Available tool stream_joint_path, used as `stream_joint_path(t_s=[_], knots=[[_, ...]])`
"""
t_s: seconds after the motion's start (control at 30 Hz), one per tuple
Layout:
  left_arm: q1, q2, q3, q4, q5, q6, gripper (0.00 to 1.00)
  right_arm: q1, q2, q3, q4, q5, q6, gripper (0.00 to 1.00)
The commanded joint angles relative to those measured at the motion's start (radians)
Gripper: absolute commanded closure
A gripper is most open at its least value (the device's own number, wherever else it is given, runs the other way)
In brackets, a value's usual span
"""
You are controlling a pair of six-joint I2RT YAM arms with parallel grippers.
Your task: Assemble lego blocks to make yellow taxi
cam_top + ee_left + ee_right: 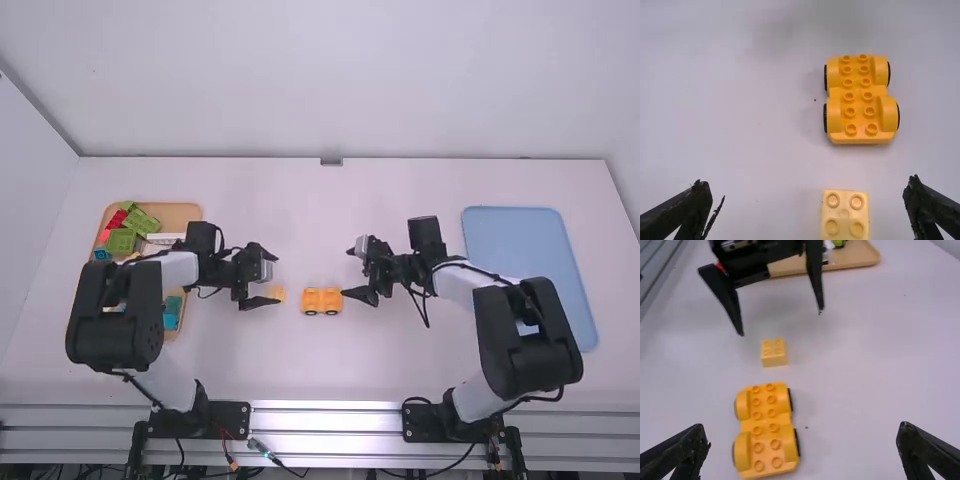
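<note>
Yellow taxi base: A bright yellow plastic chassis [322, 299], studded on top and fitted with dark wheels, sits upright on the white table [310, 200], between the two robot arms and clear of both grippers.
Pale block: A small light-yellow plastic block [280, 294] with four studs lies just beside the chassis, apart from it; the left wrist view's bottom edge cuts it off.
Left gripper: The black claw [278, 280] stands wide open with nothing in its grip, the pale block between its spread fingers in its own wrist view.
Right gripper: Its black counterpart [346, 272] is also spread wide and empty, on the chassis's other side.
Tan tray: Green, red and teal blocks crowd a tan, round-cornered tray [180, 212] at left, partly hidden behind the left arm; the right wrist view crops it, leaving the white piece inside hard to identify.
Blue tray: The right arm covers part of a flat light-blue tray [515, 235].
Wheels: The chassis's far-side pair is hidden in the high view.
</note>
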Motion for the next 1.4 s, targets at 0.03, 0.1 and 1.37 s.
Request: stream_joint_path(t_s=[0.03,0.1,1.37], knots=[[0.006,0.065,0.005,-0.018,0.035,-0.023,0.01,0.018,0.004,-0.048,0.06,-0.031,-0.006,0.01],[0.001,0.084,0.017,-0.034,0.039,-0.016,0.01,0.024,0.034,-0.053,0.096,-0.031,0.01,0.01],[0.005,0.116,-0.035,0.025,-0.079,-0.051,0.0,0.08,0.282,-0.056,0.316,0.015,0.067,0.01]])
